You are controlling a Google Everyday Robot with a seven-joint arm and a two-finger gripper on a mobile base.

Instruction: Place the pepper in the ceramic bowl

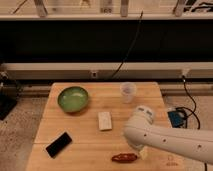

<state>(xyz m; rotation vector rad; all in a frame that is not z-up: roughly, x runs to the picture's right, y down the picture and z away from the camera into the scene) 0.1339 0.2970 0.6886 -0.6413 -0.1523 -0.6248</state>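
Note:
The pepper (124, 157), small, dark red and glossy, lies on the wooden table near its front edge. The ceramic bowl (73, 99), green and round, stands empty at the table's back left. My white arm reaches in from the right and bends over the table's front right part. The gripper (143, 152) hangs under the arm, just right of the pepper, and the arm hides most of it.
A clear plastic cup (128, 92) stands at the back right of the table (90, 135). A white block (104, 120) lies mid-table. A black phone-like slab (59, 144) lies front left. A blue object (176, 118) and cables are on the floor to the right.

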